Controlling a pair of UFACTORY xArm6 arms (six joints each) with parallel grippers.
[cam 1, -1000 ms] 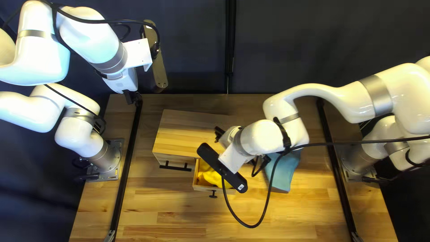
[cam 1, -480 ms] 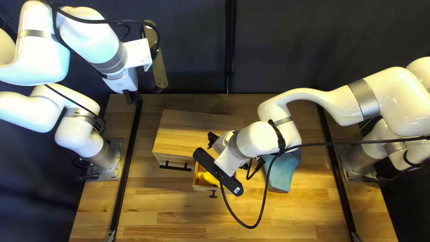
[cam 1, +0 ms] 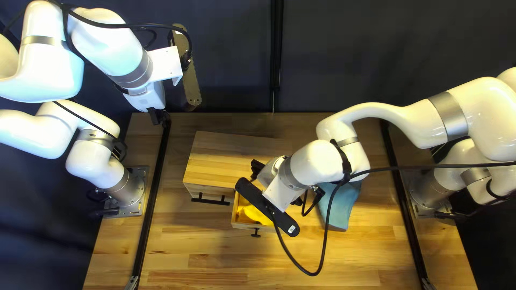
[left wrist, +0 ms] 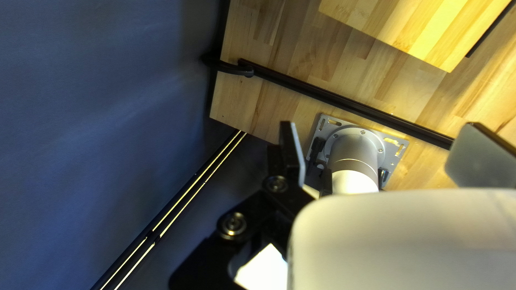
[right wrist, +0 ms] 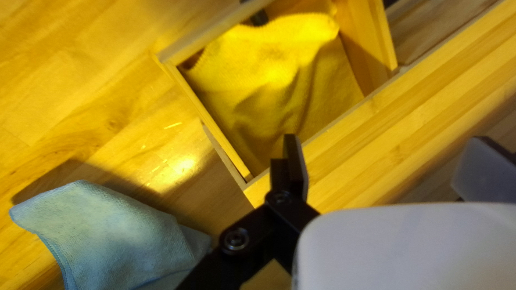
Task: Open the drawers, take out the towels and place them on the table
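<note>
Fingers [right wrist: 293, 161] of right gripper [right wrist: 385, 145] are held apart, yellow towel [right wrist: 274, 80] just ahead in drawer [right wrist: 213, 125]; probably to be pinched next.

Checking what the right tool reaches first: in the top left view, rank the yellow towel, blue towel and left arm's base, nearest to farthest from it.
1. Yellow towel, in the open drawer right by the right tool.
2. Blue towel, on the table right of that drawer.
3. Left arm's base, at the table's left edge.
</note>
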